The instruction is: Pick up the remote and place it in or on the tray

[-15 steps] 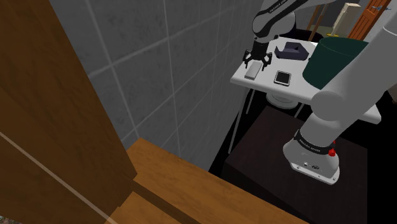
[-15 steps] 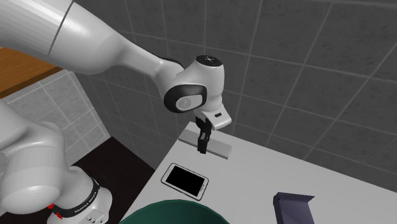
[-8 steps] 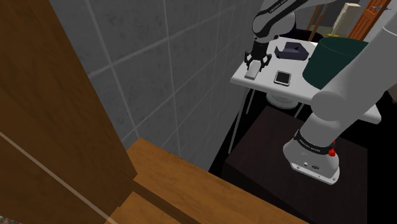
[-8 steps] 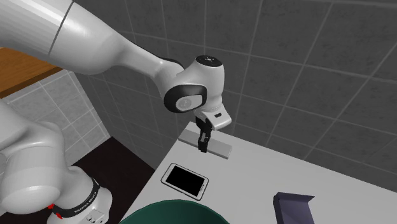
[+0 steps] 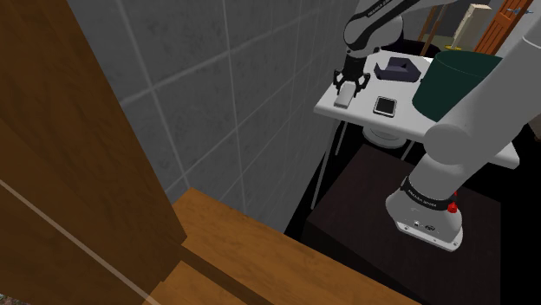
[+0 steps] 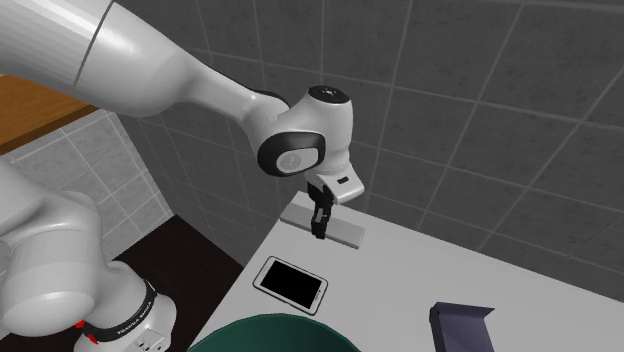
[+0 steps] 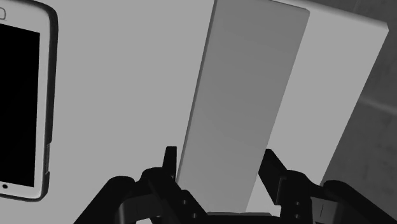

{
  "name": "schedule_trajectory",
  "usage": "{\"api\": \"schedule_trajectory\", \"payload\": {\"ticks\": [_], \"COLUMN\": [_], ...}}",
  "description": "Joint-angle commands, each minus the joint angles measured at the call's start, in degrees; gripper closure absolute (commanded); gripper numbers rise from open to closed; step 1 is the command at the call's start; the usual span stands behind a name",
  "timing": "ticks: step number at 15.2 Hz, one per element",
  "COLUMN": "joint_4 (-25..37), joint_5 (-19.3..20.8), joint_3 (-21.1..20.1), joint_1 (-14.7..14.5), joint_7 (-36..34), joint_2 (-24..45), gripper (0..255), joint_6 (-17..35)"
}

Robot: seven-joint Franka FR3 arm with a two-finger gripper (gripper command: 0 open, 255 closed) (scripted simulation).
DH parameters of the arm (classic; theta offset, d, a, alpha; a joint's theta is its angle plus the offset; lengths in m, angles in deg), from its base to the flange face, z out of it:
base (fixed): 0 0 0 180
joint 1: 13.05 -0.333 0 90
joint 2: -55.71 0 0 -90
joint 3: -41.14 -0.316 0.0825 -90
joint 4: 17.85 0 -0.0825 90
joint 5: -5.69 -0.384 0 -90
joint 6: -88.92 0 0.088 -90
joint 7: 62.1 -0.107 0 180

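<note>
The remote is a plain grey flat bar lying on the white table, close to the edge by the tiled wall. My black gripper points down at its middle, and both fingers press against its long sides. In the shoulder view the gripper stands over the remote at the table's left end. The second exterior view has the gripper upright on the remote, which rests flat on the tabletop. A dark blue-grey open box sits farther along the table.
A phone with a white frame and black screen lies beside the remote. A large dark green vessel stands at the table's near side. The grey tiled wall runs close behind the remote. A wooden cabinet stands at the shoulder view's left.
The fingers have come together from wide apart and now clasp the remote's sides. The arm and the remote have stayed in place.
</note>
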State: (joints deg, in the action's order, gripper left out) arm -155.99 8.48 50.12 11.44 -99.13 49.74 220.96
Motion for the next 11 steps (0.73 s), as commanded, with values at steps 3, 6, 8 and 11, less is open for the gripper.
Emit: {"api": "schedule_trajectory", "payload": {"ticks": [3, 6, 8, 11], "joint_4": [1.2, 2.3, 3.2, 4.5], "joint_5": [0.2, 0.3, 0.4, 0.5], "joint_3": [-0.1, -0.2, -0.2, -0.3], "joint_1": [0.0, 0.0, 0.0, 0.0], "joint_7": [-0.2, -0.2, -0.3, -0.3], "joint_2": [-1.7, -3.0, -3.8, -4.9], "gripper": [255, 255, 255, 255], "joint_6": [-2.9, -5.3, -7.0, -9.4]}}
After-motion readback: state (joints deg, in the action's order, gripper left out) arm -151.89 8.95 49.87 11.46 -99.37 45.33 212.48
